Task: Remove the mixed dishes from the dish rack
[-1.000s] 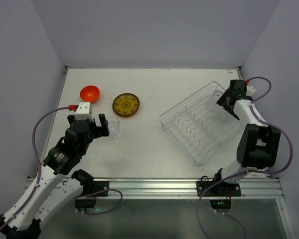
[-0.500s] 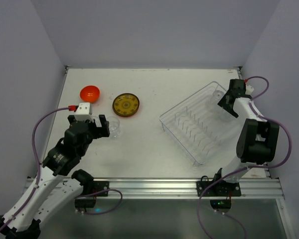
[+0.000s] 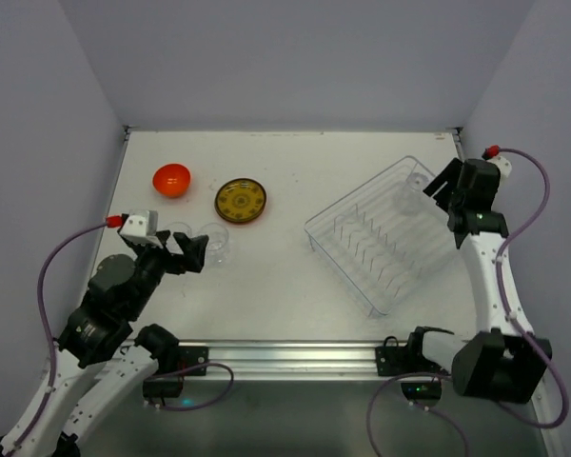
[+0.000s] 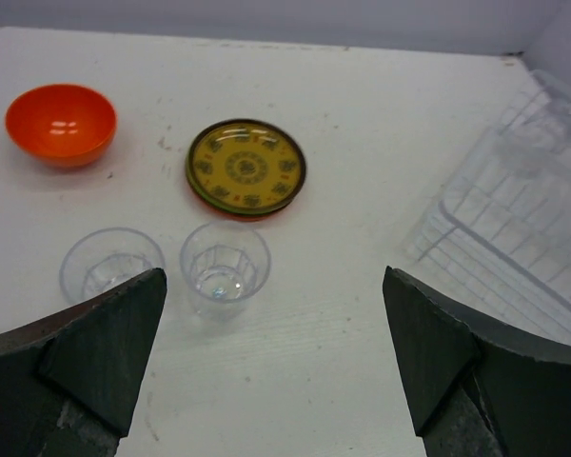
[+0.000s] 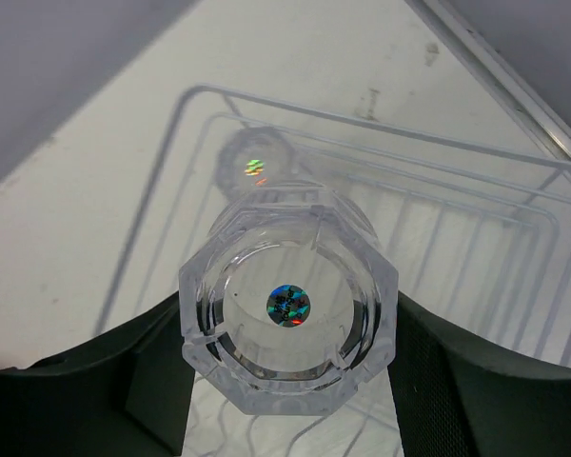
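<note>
Two cups (image 4: 111,265) (image 4: 225,267) stand upright side by side on the white worktop (image 4: 362,95), and we have the left gripper (image 4: 274,324) hovering just in front of them, its jaws spread wide and touching neither. Beyond the cups sits the yellow patterned plate (image 4: 246,168), with an orange edge peeking out from under it. Off to its left we see the small orange bowl (image 4: 61,124), mouth up and apart from everything else.

Over on the right, the dish rack (image 3: 343,271) lies at an angle on the worktop, rows of thin dividers showing through its clear walls. At its far corner we find the right gripper (image 5: 290,328) clamped on a clear cup (image 5: 266,248). The cup sits squarely between the two dark fingers (image 5: 105,381) with its base and shiny round sticker facing the wrist camera. That cup is off the rack floor.

One more cup (image 5: 252,157) waits just behind it in the same corner of the rack, blurred through the plastic.
</note>
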Motion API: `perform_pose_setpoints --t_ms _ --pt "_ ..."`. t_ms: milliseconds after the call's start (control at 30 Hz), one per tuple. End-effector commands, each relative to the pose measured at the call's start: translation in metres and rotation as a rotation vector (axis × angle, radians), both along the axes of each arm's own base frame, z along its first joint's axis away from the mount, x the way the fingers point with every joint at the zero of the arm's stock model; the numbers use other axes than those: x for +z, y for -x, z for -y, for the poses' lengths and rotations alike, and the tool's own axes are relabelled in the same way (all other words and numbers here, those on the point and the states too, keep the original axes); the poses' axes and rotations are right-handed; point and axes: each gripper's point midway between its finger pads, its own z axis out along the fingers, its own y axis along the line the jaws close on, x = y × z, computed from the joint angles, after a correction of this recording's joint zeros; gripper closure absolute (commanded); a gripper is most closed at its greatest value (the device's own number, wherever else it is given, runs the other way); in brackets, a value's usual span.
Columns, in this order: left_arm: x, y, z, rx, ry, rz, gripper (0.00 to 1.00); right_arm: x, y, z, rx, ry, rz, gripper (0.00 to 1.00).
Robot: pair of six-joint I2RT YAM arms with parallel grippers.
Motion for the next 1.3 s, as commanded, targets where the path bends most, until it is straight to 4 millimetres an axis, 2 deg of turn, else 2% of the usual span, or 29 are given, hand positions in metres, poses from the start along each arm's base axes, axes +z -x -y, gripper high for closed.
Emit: perform_pose_setpoints --t_ms 0,33,67,100,133,167,200,233,267,300,333,367,400,433,467,667,833,967,1233,1267 --pt "0.056 0.022 0.035 -0.230 0.143 0.159 0.00 0.057 0.008 -0.073 0.294 -0.068 0.255 1.00" --pt "0.081 0.029 0.048 -0.307 0.237 0.240 0.00 0.064 0.014 -0.093 0.370 -0.093 0.273 1.00" --pt "0.092 0.047 0.071 -0.467 0.298 0.278 0.00 0.080 0.031 -0.136 0.526 -0.151 0.320 1.00" --pt "0.082 0.050 0.085 -0.536 0.346 0.271 0.00 0.097 0.039 -0.159 0.623 -0.194 0.390 1.00" --pt "0.116 0.071 0.102 -0.693 0.485 0.369 0.00 0.092 0.052 -0.182 0.728 -0.272 0.416 1.00" --pt "0.118 0.077 0.111 -0.762 0.547 0.375 0.00 0.114 0.088 -0.221 0.927 -0.464 0.483 1.00" --pt "0.111 0.072 0.124 -0.815 0.594 0.334 0.00 0.150 0.101 -0.237 1.056 -0.496 0.656 1.00" --pt "0.116 0.086 0.133 -0.933 0.700 0.352 0.00 0.139 0.117 -0.249 1.101 -0.649 0.631 1.00" --pt "0.117 0.089 0.137 -0.980 0.749 0.349 0.00 0.149 0.137 -0.262 1.199 -0.686 0.680 1.00" --pt "0.107 0.084 0.149 -1.014 0.789 0.292 0.00 0.166 0.150 -0.267 1.270 -0.671 0.779 1.00" --pt "0.118 0.091 0.150 -1.051 0.843 0.340 0.00 0.160 0.156 -0.271 1.286 -0.684 0.785 1.00" --pt "0.112 0.092 0.165 -1.078 0.839 0.311 0.00 0.164 0.165 -0.277 1.298 -0.672 0.826 1.00" --pt "0.113 0.093 0.173 -1.085 0.840 0.303 0.00 0.158 0.165 -0.278 1.288 -0.674 0.822 1.00" --pt "0.121 0.090 0.179 -1.063 0.858 0.314 0.00 0.157 0.168 -0.280 1.291 -0.669 0.832 1.00" --pt "0.116 0.097 0.197 -1.099 0.858 0.269 0.00 0.158 0.174 -0.284 1.311 -0.675 0.849 1.00" --pt "0.111 0.097 0.236 -1.119 0.836 0.210 0.00 0.144 0.187 -0.289 1.364 -0.694 0.854 1.00" --pt "0.112 0.095 0.248 -1.124 0.820 0.220 0.05 0.135 0.202 -0.293 1.439 -0.731 0.842 1.00" --pt "0.106 0.090 0.258 -1.122 0.806 0.195 0.15 0.136 0.205 -0.293 1.444 -0.728 0.852 1.00" --pt "0.105 0.082 0.260 -1.081 0.775 0.219 0.21 0.129 0.208 -0.291 1.448 -0.714 0.848 1.00" --pt "0.098 0.079 0.262 -1.063 0.741 0.194 0.21 0.129 0.208 -0.289 1.434 -0.707 0.857 1.00"
